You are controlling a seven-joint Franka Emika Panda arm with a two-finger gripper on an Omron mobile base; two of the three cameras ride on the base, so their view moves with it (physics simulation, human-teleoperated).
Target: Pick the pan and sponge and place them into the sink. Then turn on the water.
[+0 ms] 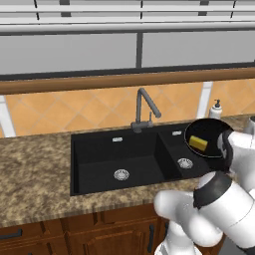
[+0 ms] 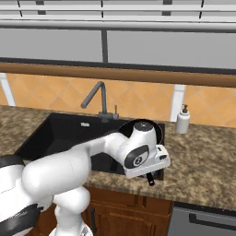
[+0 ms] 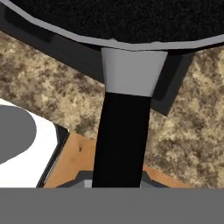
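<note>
The black pan (image 1: pixel 211 133) hangs tilted in the air over the right end of the black sink (image 1: pixel 99 149), with the yellow-green sponge (image 1: pixel 198 144) lying inside it. My gripper (image 3: pixel 117 180) is shut on the pan's long dark handle (image 3: pixel 120 135), which runs up to the pan's rim (image 3: pixel 118 43). In the right base view my hand (image 2: pixel 148 171) covers most of the pan (image 2: pixel 146 124), and the handle's end (image 2: pixel 150 180) pokes out below it. The small right basin and its drain (image 1: pixel 185 163) lie just below the pan. No water shows at the faucet (image 1: pixel 144 107).
A white soap dispenser (image 2: pixel 183 119) stands on the speckled counter (image 2: pixel 207 156) right of the sink, near the tiled wall. The large left basin (image 1: pixel 114 164) holds nothing but its drain. Wooden cabinet fronts run below the counter edge.
</note>
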